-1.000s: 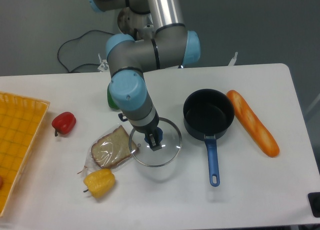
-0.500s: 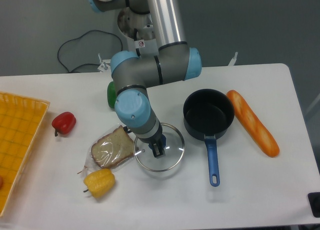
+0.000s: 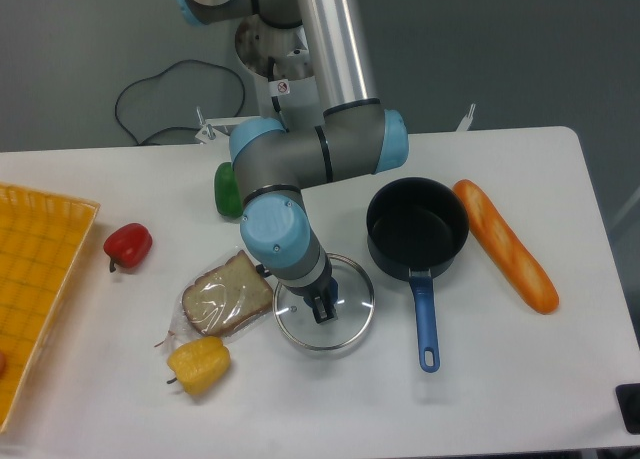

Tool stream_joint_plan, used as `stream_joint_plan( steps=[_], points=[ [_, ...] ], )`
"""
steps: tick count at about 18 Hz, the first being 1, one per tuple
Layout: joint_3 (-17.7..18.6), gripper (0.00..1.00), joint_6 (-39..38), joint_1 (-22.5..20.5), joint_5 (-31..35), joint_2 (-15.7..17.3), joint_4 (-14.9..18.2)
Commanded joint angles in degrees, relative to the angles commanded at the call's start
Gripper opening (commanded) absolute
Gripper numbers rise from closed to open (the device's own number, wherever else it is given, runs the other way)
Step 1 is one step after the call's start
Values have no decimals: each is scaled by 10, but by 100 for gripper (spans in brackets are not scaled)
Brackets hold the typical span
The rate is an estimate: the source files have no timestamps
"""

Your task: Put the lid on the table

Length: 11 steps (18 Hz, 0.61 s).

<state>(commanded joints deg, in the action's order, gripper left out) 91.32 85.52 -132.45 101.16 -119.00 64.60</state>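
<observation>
Glass lid (image 3: 323,317) sat low over the white surface (image 3: 520,379), near centre, between the bagged bread (image 3: 225,295) on its left and the saucepan (image 3: 417,229) to its right and farther back. Directly above its knob, the tool (image 3: 323,310) pinched it. Judged step: setting down; next — release and lift clear.

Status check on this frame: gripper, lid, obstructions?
Gripper shut on lid knob. Lid low over table, between bagged bread and saucepan. Nothing underneath.
</observation>
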Motion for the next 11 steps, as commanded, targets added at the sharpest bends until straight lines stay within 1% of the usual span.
stream_joint_plan(
  steps=[9,11],
  points=[
    [-2,36,1,-2,-2,-3,-4],
    [-7,36,4,-4,-2,-5,-4]
  ],
)
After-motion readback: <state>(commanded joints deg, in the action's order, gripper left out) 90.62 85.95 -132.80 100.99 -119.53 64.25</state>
